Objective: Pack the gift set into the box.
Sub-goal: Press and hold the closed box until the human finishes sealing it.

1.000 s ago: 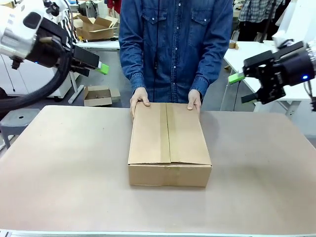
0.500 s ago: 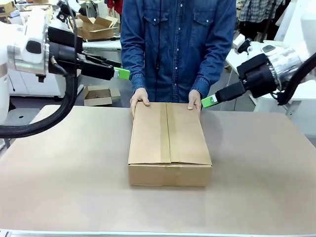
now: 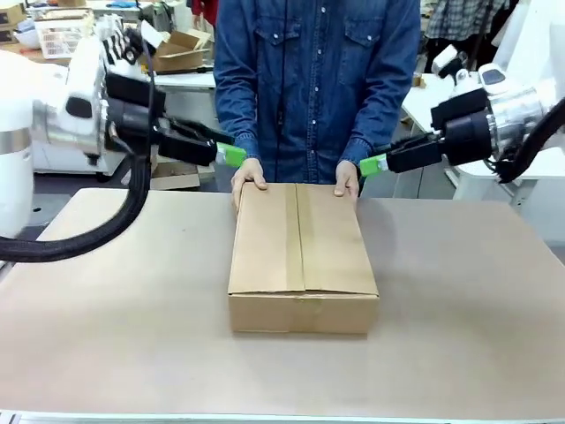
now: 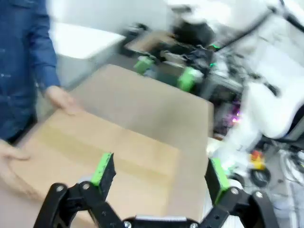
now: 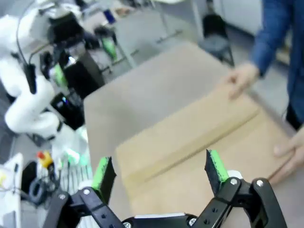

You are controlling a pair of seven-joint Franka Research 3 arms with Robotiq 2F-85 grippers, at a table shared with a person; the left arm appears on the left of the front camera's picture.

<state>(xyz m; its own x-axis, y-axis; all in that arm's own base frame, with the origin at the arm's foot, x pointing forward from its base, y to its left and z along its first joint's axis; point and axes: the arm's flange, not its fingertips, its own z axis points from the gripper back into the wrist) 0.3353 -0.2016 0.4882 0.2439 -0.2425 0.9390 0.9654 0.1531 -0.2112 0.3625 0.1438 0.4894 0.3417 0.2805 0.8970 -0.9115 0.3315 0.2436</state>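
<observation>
Box (image 3: 303, 256) sat mid-counter (image 3: 106, 300), flaps shut, person's hands (image 3: 250, 176) on far edge. Gift set unseen. Left tool (image 3: 231, 156) and right tool (image 3: 372, 165) hovered spread, empty. Stiff corrugated board, likely light; best gripped at side walls.

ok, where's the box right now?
In the front view, the box sits closed at table centre, the person's hands on its far edge, between both open grippers.

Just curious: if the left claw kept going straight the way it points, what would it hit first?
Probably the table top beyond the box; the left claw points at it, though depth is unclear.
</observation>
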